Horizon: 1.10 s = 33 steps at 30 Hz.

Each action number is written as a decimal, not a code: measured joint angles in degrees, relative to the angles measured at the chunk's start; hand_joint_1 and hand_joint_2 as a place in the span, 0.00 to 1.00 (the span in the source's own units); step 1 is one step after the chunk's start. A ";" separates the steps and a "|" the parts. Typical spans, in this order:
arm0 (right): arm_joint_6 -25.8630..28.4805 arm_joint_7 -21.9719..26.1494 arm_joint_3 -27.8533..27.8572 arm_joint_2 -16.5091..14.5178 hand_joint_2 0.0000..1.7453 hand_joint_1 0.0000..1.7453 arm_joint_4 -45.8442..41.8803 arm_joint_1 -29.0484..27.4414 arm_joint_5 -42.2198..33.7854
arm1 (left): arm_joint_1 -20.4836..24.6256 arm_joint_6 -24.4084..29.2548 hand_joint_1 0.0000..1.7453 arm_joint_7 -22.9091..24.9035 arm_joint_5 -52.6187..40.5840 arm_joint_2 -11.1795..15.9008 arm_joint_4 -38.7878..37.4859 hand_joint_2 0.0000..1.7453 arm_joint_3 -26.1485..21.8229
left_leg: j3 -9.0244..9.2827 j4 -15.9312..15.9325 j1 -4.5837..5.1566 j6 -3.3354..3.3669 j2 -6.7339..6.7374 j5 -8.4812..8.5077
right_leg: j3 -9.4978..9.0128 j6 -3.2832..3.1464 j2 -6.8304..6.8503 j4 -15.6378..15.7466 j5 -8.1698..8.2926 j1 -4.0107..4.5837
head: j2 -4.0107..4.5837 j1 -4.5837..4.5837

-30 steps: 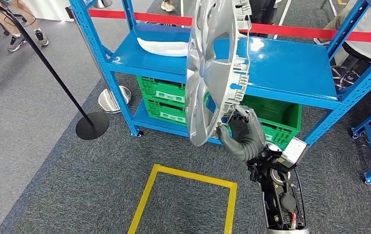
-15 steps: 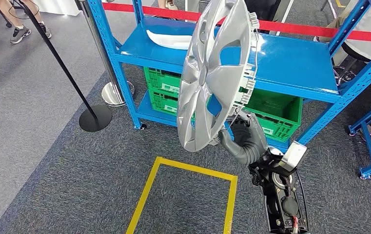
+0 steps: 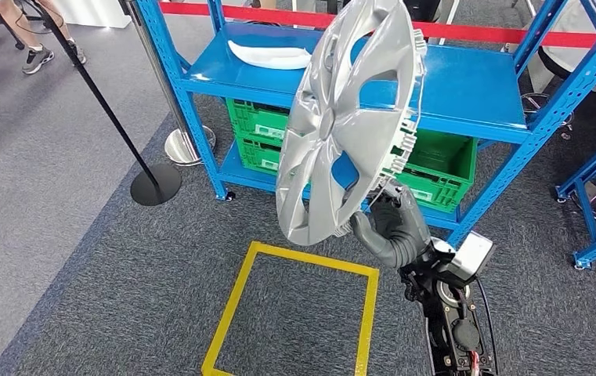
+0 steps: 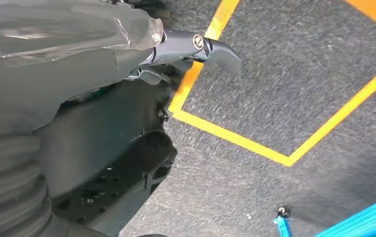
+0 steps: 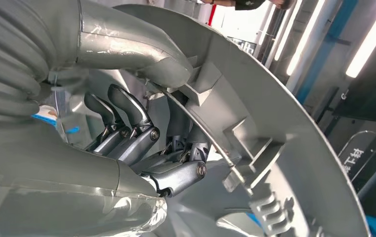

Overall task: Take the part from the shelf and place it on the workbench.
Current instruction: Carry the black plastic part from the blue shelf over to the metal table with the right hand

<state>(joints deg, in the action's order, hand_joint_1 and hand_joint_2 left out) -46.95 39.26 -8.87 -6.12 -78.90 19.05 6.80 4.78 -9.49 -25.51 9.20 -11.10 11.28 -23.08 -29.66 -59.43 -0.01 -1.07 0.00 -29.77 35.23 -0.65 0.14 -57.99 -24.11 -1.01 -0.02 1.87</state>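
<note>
since a second ago my view has shifted a little — the camera moved with my body, so the blue shelf (image 3: 467,94) sits differently in frame, while the hubcap (image 3: 349,125) has turned from nearly edge-on to show more of its silver face.

going left to right from my hands: my left hand (image 4: 126,59) hangs low over the carpet beside the yellow floor square (image 4: 255,143); one finger juts out, but i cannot tell whether that hand is clenched or loose, and nothing shows in it. my right hand (image 3: 388,223) grips the hubcap by its lower rim, thumb on the back side and fingers (image 5: 126,128) hooked behind among the clips. the part stands tall and tilted above that hand, off the shelf and in the air in front of it.

what could go wrong, as i judge it: the grip is at one edge of a wide, top-heavy disc, so a quick turn could make it pivot or slip from my fingers, and its upper rim is close enough to the shelf front to clip a post.

counts: one hubcap held, one white part (image 3: 271,55) on the shelf top up and to the left of my right hand, three green crates (image 3: 267,133) below, one stanchion post (image 3: 153,184) with a black base far left and one with a chrome base.
</note>
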 joint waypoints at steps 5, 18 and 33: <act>0.00 0.00 -0.07 -0.05 1.00 1.00 -0.13 0.14 -0.02 | -0.21 0.02 0.00 -0.02 0.00 -0.09 -0.02 1.00 0.00 | 1.22 4.46 0.43 1.78 0.13 0.94 | 1.12 1.74 0.12 -0.15 0.95 -0.23 | 0.00 -0.06; 0.00 -0.03 -0.11 -0.03 1.00 1.00 -0.26 0.22 0.09 | -0.19 0.10 0.00 -0.17 0.00 -0.44 -0.03 1.00 0.00 | -6.92 2.53 0.57 1.38 0.38 7.27 | -7.28 1.33 -0.15 0.30 -6.82 0.27 | 0.00 -0.34; 0.00 -0.36 -0.07 -0.39 1.00 1.00 -0.50 0.14 1.26 | 0.16 0.17 0.00 -0.20 0.13 -0.16 -0.02 1.00 -0.01 | 3.30 4.55 0.48 0.51 0.05 -1.10 | 1.14 0.78 0.18 0.34 1.55 0.07 | 0.00 -0.05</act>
<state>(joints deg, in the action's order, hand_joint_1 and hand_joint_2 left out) -46.95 38.90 -8.94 -6.51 -79.40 19.19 8.06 4.95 -9.32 -25.71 9.33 -11.27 11.26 -23.09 -26.37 -54.89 0.47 -0.55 0.05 -30.87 36.37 0.13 0.32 -57.65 -22.56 -0.93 -0.02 1.81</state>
